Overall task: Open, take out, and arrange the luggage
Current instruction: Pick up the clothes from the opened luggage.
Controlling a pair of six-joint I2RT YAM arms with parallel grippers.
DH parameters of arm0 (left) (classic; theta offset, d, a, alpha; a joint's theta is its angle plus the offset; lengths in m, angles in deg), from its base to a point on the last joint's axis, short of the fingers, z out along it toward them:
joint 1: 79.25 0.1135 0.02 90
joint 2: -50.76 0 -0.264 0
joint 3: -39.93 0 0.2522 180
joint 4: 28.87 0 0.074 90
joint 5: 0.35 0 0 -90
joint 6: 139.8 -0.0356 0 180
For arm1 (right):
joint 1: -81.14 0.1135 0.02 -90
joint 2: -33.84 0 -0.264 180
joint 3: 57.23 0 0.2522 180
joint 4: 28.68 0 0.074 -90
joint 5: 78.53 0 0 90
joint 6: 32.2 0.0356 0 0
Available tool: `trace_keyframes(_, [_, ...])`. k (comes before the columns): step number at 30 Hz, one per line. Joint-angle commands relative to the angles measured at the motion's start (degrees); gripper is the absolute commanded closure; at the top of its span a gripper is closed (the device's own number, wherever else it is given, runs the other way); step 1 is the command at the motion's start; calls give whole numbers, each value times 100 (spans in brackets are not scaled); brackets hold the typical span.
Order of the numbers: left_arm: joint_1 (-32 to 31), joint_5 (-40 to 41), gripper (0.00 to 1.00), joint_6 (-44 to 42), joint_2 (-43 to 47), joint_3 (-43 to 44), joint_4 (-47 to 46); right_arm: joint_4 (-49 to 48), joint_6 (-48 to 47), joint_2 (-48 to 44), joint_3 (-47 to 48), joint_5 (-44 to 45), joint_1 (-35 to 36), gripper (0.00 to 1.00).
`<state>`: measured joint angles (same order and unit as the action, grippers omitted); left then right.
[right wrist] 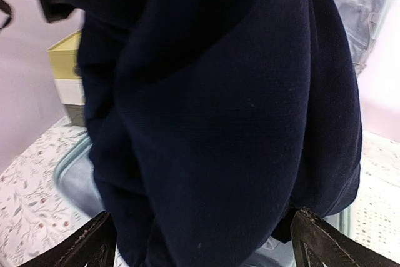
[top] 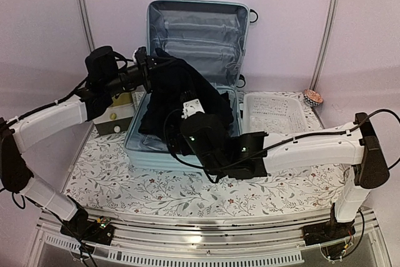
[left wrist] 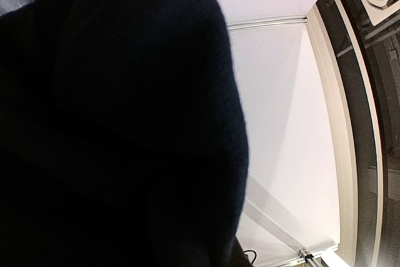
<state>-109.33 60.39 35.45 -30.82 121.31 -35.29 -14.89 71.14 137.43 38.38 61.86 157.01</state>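
Already done: the luggage [top: 194, 35] lies open on the desk [top: 125, 186], lid upright.
Underway: left jaws clenched on a dark garment [top: 181, 92], held above the shell.
Right jaws: released, close to the garment.
Remaining: setting out, arranging.

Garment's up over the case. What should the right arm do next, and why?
Probably ease the right gripper forward and close on the lower fold of the dark garment: its jaws stand open at the cloth, which hangs from the left gripper above the open luggage.
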Motion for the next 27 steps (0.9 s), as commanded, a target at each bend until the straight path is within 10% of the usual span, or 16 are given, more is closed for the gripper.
trace_keyframes(1, [-195,317,100,-163,192,585,-521,967,569,434,454,642,-284,1])
trace_keyframes(21, [445,584,100,-725,-581,2419,375,3084,2662,-464,-1799,-491,-475,0])
trace_keyframes(27, [606,474,100,-716,-696,2583,433,3442,2845,-903,-2023,-439,-688,24])
